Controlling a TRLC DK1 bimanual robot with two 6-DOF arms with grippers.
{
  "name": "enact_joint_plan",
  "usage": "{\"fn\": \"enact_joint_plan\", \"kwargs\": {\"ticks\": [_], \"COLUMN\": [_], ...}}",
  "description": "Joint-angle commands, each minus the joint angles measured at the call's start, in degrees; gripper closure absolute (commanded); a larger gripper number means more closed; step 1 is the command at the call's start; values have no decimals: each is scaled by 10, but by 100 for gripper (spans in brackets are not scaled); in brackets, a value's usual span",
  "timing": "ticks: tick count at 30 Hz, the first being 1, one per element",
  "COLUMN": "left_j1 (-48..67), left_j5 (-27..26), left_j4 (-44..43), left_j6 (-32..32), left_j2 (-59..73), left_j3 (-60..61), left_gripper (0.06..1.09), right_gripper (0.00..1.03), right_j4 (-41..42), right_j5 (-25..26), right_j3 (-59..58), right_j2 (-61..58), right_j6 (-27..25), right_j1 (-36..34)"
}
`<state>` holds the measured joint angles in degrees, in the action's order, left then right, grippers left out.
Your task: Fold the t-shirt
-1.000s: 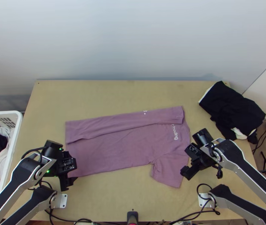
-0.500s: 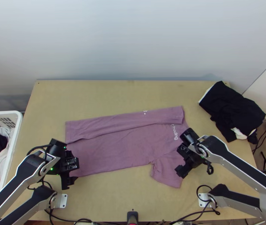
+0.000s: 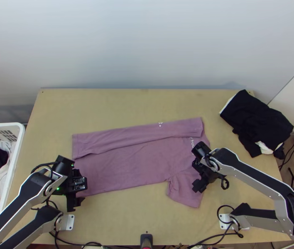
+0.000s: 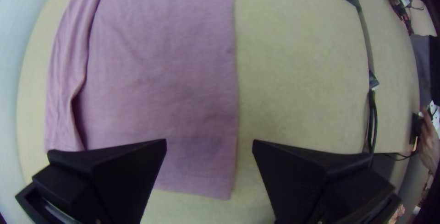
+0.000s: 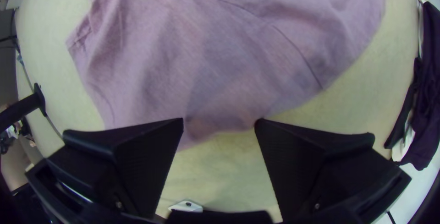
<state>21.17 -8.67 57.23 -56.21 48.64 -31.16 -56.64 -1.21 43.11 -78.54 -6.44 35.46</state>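
The mauve t-shirt lies flat on the table, its far side folded inward as a long strip. One sleeve spreads toward the near edge. At the hem end is my left gripper; in the left wrist view the left gripper stands open over the near hem corner. Over the near sleeve is my right gripper. The right wrist view has the right gripper open, with the sleeve's edge between its fingers but not clamped.
A black garment with white parts lies bunched at the table's far right corner. A white basket of clothes stands left of the table. Bare tabletop stretches behind the shirt. Cables run along the near edge.
My right gripper has moved left, from beside the sleeve to over it. The left gripper has shifted slightly. The shirt lies as before.
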Motion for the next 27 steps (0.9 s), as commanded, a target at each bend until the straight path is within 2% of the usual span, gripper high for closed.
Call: {"fn": "enact_joint_plan", "kwargs": {"ticks": [1, 4, 9, 12, 16, 17, 19, 21, 22, 25, 27], "left_j1": [1, 3, 5, 7, 10, 10, 10, 10, 10, 12, 12], "left_j5": [4, 3, 12, 29, 32, 34, 34, 34, 34, 34, 34], "left_j4": [-2, 1, -6, -17, -28, -32, -34, -34, -34, -40, -42], "left_j6": [-3, -7, -8, -9, -6, -4, -3, -4, -4, -3, -4], "left_j2": [0, 0, 5, 11, 21, 22, 23, 23, 23, 23, 22], "left_j3": [5, 8, 17, 27, 31, 31, 32, 32, 32, 37, 41], "left_gripper": [17, 20, 21, 21, 22, 22, 29, 32, 36, 65, 69], "right_gripper": [34, 49, 51, 72, 77, 83, 90, 90, 90, 93, 98], "right_j4": [8, 8, 9, 21, 22, 22, 24, 24, 24, 28, 35], "right_j5": [6, 6, 6, 6, 6, 6, 6, 6, 6, 6, 6], "right_j3": [6, 9, 9, 7, 6, 6, 7, 7, 7, 1, -3], "right_j2": [-9, -7, -8, -7, -7, -7, -6, -5, -4, -3, 0], "right_j6": [2, 1, 1, 0, -1, -2, -3, -4, -4, -4, -4], "right_j1": [7, 14, 16, 19, 22, 25, 30, 29, 29, 30, 31]}}
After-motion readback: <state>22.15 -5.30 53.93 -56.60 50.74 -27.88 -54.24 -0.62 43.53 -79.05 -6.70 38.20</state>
